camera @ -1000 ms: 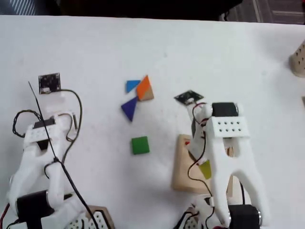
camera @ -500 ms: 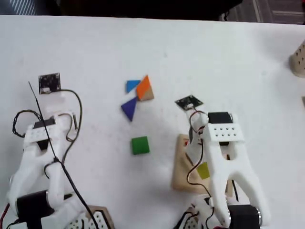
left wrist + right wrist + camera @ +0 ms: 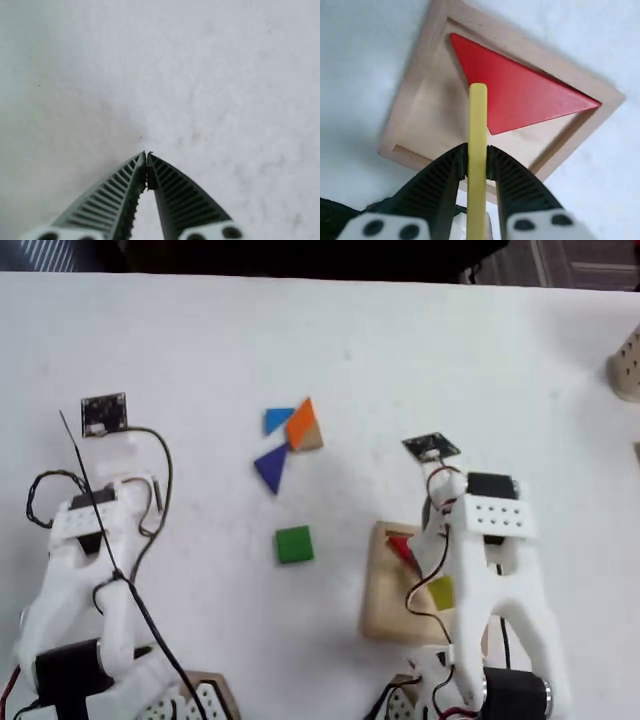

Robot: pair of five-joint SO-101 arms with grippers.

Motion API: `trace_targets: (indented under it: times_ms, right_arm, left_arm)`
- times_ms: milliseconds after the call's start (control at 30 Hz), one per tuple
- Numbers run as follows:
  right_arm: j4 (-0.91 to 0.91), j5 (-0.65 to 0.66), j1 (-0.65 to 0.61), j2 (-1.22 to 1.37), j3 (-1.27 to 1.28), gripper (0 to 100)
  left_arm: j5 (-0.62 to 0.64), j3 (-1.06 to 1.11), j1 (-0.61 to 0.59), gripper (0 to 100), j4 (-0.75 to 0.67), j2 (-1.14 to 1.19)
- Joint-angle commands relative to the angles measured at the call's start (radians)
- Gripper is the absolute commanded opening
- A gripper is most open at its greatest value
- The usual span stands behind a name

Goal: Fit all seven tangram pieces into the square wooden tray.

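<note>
- From above, the right arm (image 3: 492, 540) hangs over the square wooden tray (image 3: 376, 612). The yellow piece (image 3: 440, 592) shows under it, and the red triangle (image 3: 400, 545) lies just ahead in the tray. The green square (image 3: 294, 544) sits off to the arm's left near the tray. The blue triangle (image 3: 278, 420), orange triangle (image 3: 302, 423) and purple triangle (image 3: 270, 468) are close together, farther out.
- The left pincer (image 3: 146, 159) is closed tip to tip on nothing, above bare white table (image 3: 225, 75).
- The right pincer (image 3: 477, 150) is clamped on the yellow piece, held on edge, its far end over the red triangle.
- I'd say seating the yellow piece is the step. It should be tipped flat and lowered onto bare tray floor beside the red triangle, not onto it, and let go only once it lies flat.
</note>
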Motion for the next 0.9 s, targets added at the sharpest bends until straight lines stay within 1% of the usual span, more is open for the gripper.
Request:
trace_targets:
  times_ms: [0, 67, 233, 467, 533, 700, 867]
  right_arm:
    - [-0.005, -0.008, 0.016, -0.028, -0.037, 2.0]
    - [-0.013, -0.009, 0.018, -0.028, -0.035, 2.2]
    - [-0.065, -0.097, 0.062, -0.027, -0.025, 2.5]
    - [-0.068, -0.097, 0.059, -0.027, -0.006, 2.6]
    - [-0.068, -0.097, 0.058, -0.027, 0.003, 5.0]
    - [-0.068, -0.097, 0.059, -0.027, 0.005, 16.6]
    - [-0.064, -0.097, 0.019, -0.027, 0.005, 18.0]
  left_arm:
    - [-0.008, -0.048, -0.004, 2, -0.046, -0.005]
    - [-0.008, -0.048, -0.004, 2, -0.046, -0.005]
    - [-0.008, -0.046, -0.005, 2, -0.046, -0.005]
    - [-0.008, -0.046, -0.005, 2, -0.046, -0.005]
    - [-0.008, -0.046, -0.005, 2, -0.046, -0.005]
    - [-0.008, -0.046, -0.005, 2, -0.046, -0.005]
    - [-0.008, -0.046, -0.007, 2, -0.046, -0.005]
